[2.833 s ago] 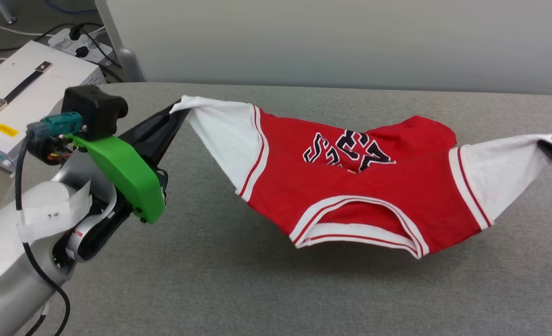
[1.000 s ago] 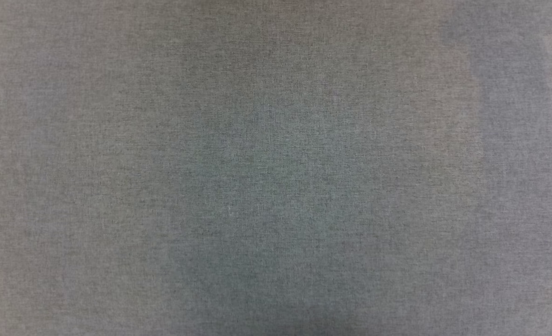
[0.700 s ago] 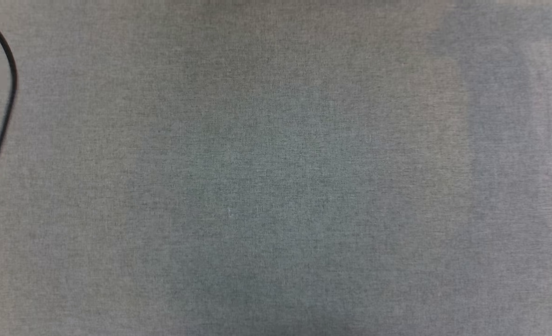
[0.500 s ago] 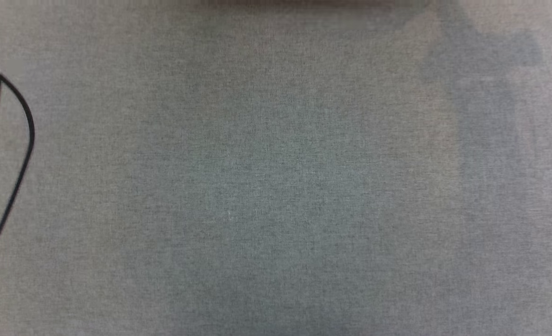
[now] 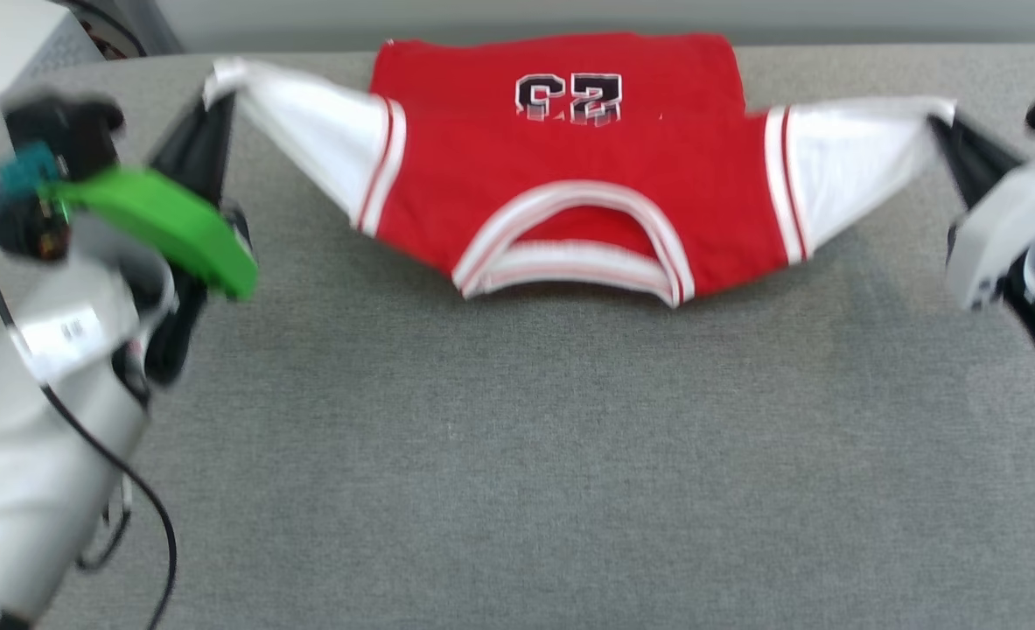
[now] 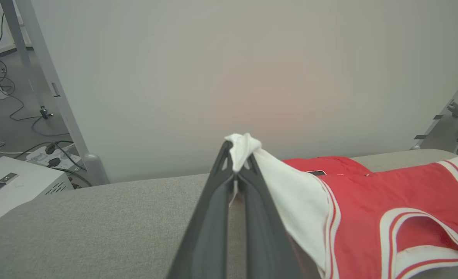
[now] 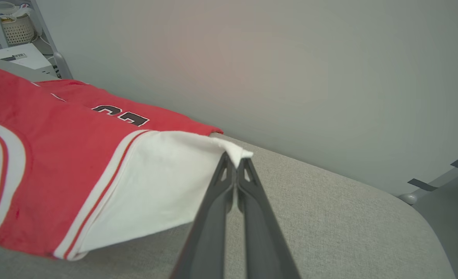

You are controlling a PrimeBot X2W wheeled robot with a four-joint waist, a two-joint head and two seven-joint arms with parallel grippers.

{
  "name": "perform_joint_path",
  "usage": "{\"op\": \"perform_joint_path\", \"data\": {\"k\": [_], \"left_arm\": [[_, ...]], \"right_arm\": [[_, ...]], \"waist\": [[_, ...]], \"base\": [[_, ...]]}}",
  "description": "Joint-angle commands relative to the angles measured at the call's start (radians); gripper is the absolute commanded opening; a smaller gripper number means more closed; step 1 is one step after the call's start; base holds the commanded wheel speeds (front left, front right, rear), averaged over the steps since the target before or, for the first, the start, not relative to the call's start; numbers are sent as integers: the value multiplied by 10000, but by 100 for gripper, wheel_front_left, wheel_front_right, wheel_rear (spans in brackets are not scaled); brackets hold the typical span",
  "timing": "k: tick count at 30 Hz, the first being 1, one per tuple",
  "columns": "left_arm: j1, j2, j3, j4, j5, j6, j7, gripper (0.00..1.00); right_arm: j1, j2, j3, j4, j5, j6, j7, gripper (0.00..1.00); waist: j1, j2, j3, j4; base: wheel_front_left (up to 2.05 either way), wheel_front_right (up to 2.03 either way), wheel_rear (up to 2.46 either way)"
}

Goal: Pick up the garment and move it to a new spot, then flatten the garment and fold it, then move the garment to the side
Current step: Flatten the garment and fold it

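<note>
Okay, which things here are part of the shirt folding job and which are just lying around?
In the job: red jersey, left gripper and right gripper pinching its sleeves, grey table.
Lying about: white box, power strip, basket.

the garment (image 5: 569, 175) hangs far back over the table (image 5: 526, 455), between left tool (image 5: 220, 98) and right tool (image 5: 939, 127).

Grey fabric-covered table (image 5: 517, 455) with the red garment (image 5: 569, 175) partly on its far edge.
</note>
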Motion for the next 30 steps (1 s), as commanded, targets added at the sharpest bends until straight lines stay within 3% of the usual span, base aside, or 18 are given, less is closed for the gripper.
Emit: {"op": "perform_joint_path", "data": {"k": [1,10,18,25,30], "left_arm": [[749,167,32,-265,-85,196,-56,0],[4429,900,-24,-1932,-592,1080,-52,0],[6337,1535,-307,-2853,-1016,1773,293,0],[7710,1673,-627,-3114,-1266,2256,344,0],[8158,1549,-700,-3220,-1362,2350,271,0]], "right_arm": [[606,-161,40,-234,164,-7,6,0],[4115,-791,-574,-1472,817,-7,367,0],[6907,-1054,-1812,-2326,762,-7,937,0],[9258,-1001,-2972,-3444,519,-7,2242,0],[10518,-905,-3655,-4247,152,-7,3380,0]], "waist": [[1,63,-835,205],[1,63,-1866,248],[1,63,-2295,334],[1,63,-2419,372],[1,63,-2343,466]], "base": [[0,0,0],[0,0,0],[0,0,0],[0,0,0],[0,0,0]]}}
